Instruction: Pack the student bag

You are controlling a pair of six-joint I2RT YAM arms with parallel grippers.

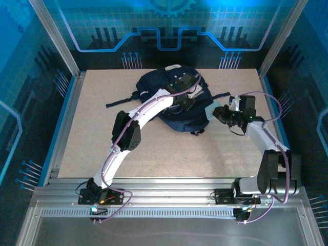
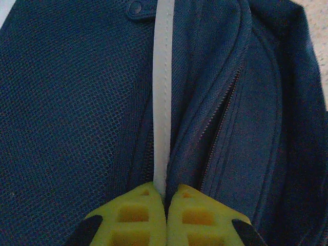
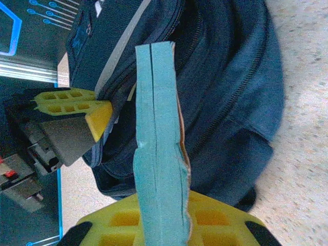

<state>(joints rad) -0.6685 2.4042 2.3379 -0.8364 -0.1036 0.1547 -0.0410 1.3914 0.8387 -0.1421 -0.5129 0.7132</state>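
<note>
**A:** Where is the student bag (image 1: 177,120), that large dark navy fabric backpack?

**B:** It lies flat on the pale speckled chipboard desk (image 1: 97,143), close to the middle of the far edge and well away from the near edge. One dark strap (image 1: 120,102) trails toward the left edge.

**A:** And the left gripper (image 2: 165,197)?

**B:** It is down on top of the bag. In its wrist view the two yellow waffle-patterned pads (image 2: 136,218) are pressed together. A narrow light grey stripe (image 2: 163,92) on the bag runs straight into the seam between them, so the gripper is pinching the bag's fabric there (how much cloth it has caught, I cannot tell). A dark zip (image 2: 223,113) runs just to the right of the stripe. A small dark snap button (image 2: 135,8) sits beside the stripe's far end.

**A:** What about the right gripper (image 3: 161,207)?

**B:** It is clamped on a flat teal book (image 3: 156,128). The book is seen edge-on, rising from between the gripper's own yellow pads, with a brownish edge down one side.

**A:** Where is that, relative to the bag?

**B:** At the bag's right side, toward the desk's right edge. The book stands just beside the navy fabric, but I cannot tell whether they touch. In the right wrist view, one yellow finger of the left gripper lies against the bag, left of the book.
</note>
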